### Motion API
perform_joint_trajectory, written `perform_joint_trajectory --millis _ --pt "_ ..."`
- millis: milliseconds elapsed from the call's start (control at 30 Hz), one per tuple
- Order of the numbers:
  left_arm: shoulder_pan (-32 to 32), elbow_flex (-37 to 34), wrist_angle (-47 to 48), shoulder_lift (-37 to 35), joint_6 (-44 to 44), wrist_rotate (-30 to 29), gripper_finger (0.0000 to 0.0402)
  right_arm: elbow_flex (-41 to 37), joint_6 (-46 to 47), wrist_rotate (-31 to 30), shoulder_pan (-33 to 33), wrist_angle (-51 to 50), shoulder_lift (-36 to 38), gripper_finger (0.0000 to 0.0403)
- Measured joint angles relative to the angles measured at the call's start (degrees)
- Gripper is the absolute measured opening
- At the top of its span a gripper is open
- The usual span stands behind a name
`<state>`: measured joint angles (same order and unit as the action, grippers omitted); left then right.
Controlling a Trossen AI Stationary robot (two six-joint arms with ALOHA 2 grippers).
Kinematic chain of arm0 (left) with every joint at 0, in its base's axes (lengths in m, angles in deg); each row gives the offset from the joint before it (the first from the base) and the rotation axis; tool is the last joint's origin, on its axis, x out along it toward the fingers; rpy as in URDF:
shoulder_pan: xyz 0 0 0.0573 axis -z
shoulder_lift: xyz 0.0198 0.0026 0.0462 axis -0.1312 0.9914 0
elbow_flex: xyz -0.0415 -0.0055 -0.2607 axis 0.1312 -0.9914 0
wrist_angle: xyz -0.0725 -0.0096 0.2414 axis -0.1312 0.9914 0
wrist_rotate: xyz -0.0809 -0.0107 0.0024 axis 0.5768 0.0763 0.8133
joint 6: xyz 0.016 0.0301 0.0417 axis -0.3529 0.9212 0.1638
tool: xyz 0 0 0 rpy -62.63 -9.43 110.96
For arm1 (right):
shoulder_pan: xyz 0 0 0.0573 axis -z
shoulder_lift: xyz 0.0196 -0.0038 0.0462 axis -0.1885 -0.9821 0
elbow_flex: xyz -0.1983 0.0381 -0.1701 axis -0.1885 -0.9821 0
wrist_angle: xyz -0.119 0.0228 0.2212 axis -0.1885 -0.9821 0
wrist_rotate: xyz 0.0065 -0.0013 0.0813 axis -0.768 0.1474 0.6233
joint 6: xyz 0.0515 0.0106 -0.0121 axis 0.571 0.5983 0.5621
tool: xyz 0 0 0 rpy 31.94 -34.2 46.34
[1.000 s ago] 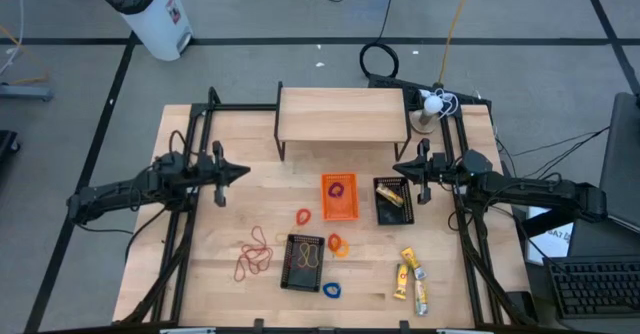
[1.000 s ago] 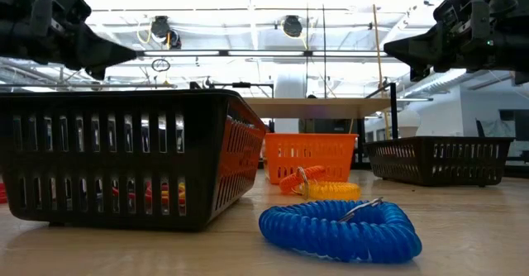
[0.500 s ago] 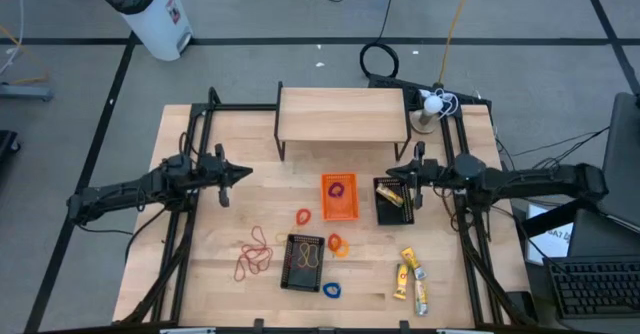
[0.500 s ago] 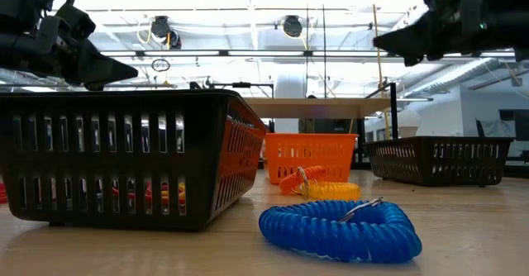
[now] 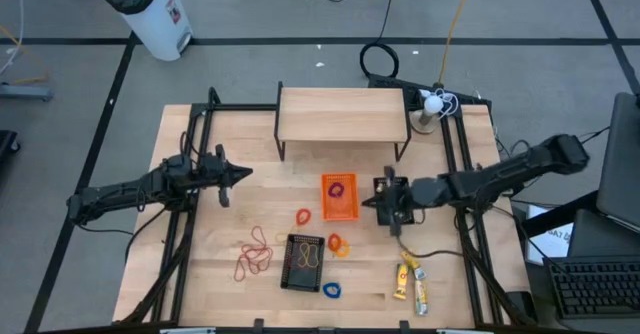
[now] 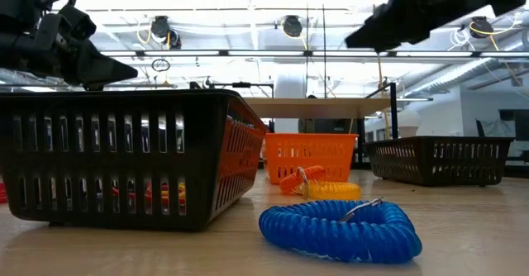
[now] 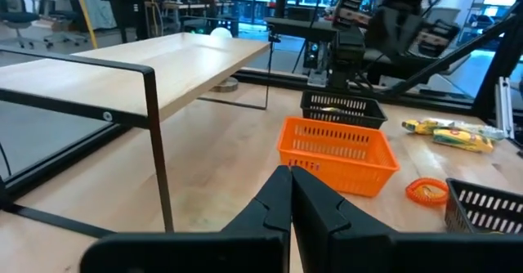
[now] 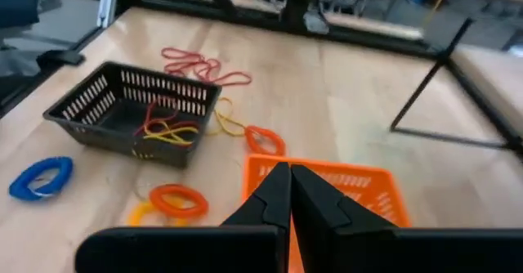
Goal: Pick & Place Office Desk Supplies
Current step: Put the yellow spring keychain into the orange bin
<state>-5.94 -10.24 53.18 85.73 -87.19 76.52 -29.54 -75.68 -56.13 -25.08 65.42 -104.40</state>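
Note:
Red and brown rubber bands (image 5: 254,255) lie loose on the table's near left. More bands sit in a black basket (image 5: 303,262). An orange basket (image 5: 339,196) holds a purple ring. Coiled rings lie around them: orange (image 5: 303,217), orange and yellow (image 5: 338,244) and blue (image 5: 331,290). Yellow packets (image 5: 410,277) lie at the near right. My right gripper (image 5: 367,202) hangs shut in the air between the orange basket and a second black basket (image 5: 393,211). My left gripper (image 5: 243,174) waits shut above the table's left side.
A wooden shelf on black legs (image 5: 342,114) stands at the table's far middle. Black frame rails (image 5: 190,174) run along both sides. In the low view the blue coil (image 6: 339,226) and the black basket (image 6: 124,156) stand closest to the near edge.
My right gripper has swung from the table's right side toward the middle and the near edge, tipping slightly downward. It now reaches across the right black basket and is still shut.

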Motion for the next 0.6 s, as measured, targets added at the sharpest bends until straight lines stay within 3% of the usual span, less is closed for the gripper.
perform_joint_trajectory --millis 200,367,600 --pt "0.0 0.0 0.0 0.0 -2.3 0.0 0.0019 8.6 5.3 0.0 -3.1 -2.5 -9.8 0.0" --pt "0.0 0.0 0.0 0.0 -3.3 0.0 0.0021 16.4 16.4 -1.4 -3.4 -10.6 -17.5 0.0" --pt "0.0 0.0 -0.3 0.0 -4.7 0.0 0.0021 28.5 24.3 4.0 -4.3 -24.2 -28.6 0.0"
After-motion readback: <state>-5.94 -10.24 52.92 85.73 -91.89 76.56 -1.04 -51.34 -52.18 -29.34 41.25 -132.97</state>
